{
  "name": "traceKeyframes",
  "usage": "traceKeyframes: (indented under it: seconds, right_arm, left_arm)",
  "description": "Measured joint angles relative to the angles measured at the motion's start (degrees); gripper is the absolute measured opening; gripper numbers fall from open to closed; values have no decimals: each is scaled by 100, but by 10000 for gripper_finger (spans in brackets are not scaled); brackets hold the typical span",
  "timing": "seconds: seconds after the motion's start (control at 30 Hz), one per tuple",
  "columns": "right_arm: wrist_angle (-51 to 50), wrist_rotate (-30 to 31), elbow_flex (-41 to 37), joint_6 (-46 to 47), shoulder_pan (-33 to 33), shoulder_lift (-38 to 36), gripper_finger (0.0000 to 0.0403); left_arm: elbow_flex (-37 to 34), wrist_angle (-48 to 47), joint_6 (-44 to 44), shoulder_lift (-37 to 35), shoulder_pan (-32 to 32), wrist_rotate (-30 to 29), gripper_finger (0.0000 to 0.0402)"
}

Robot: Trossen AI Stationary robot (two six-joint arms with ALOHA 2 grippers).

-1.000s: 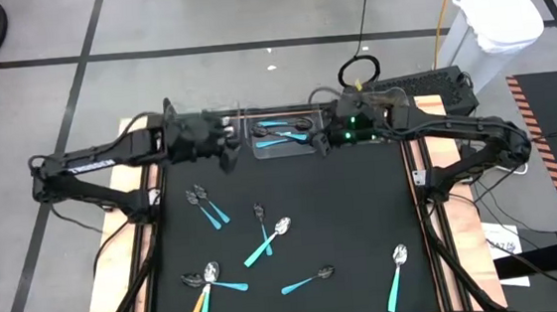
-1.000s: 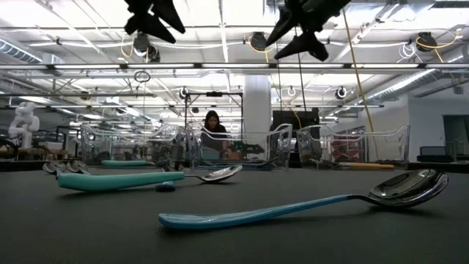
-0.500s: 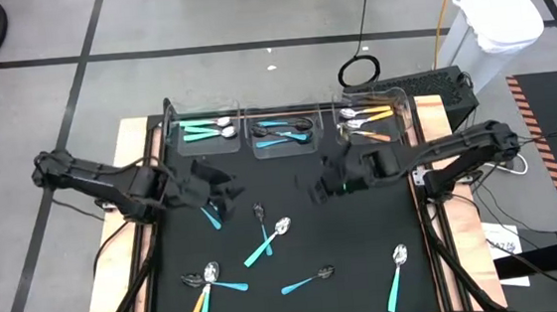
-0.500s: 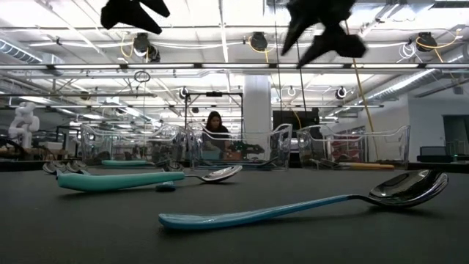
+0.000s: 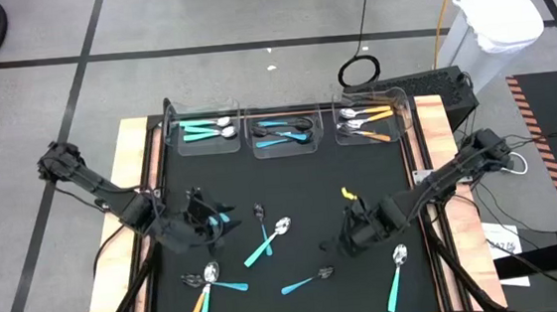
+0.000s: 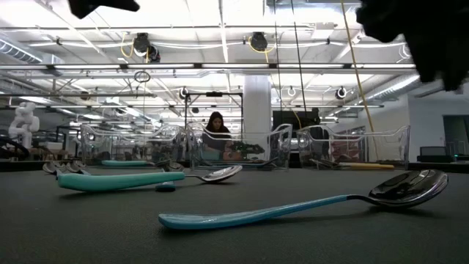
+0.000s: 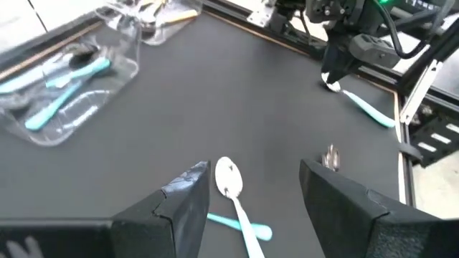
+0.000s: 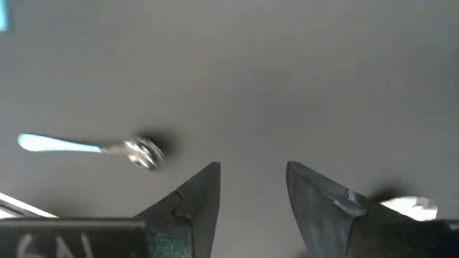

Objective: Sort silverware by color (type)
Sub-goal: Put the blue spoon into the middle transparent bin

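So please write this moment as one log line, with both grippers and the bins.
left gripper: open, empty, over spoons | right gripper: open, empty, over mat | three bins: spoons by colour | loose spoons: on mat

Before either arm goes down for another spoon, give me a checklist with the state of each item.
1. Left gripper open and empty: ok, dark fingers apart with nothing between them.
2. Right gripper open and empty: ok, fingers apart over bare mat.
3. Target under the left gripper: ok, a light-blue-handled metal spoon lies just ahead of its fingers.
4. Target under the right gripper: cannot tell, the light-blue-handled utensil lies off to one side of the fingers.
5. Three clear bins at the far edge free of arms: ok, both arms are over the near half of the black mat.
6. Arms apart from each other: ok.
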Motion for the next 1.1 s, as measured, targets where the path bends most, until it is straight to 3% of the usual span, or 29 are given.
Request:
traceKeyframes:
  seconds: [0.3, 0.6, 0.7, 0.93, 1.1]
  right_arm:
    - [344, -475, 0, 1089, 910, 428, 154]
    - [972, -1168, 0, 1385, 1587, 998, 154]
    - [1691, -1100, 0, 1686, 1653, 1203, 154]
    - [3169, -261, 0, 1861, 1660, 1630, 154]
    - [3409, -16, 0, 1979, 1688, 1716, 154]
  left_arm:
    - [-665, -28, -1431, -2, -855, -203, 215]
    - [-829, -40, -2074, -2, -1379, -223, 215]
    - [-833, -37, -2157, 0, -1480, -256, 215]
    - [-833, -30, -2242, 0, -1633, -337, 215]
    - [-833, -279, -2424, 22, -1666, 398, 215]
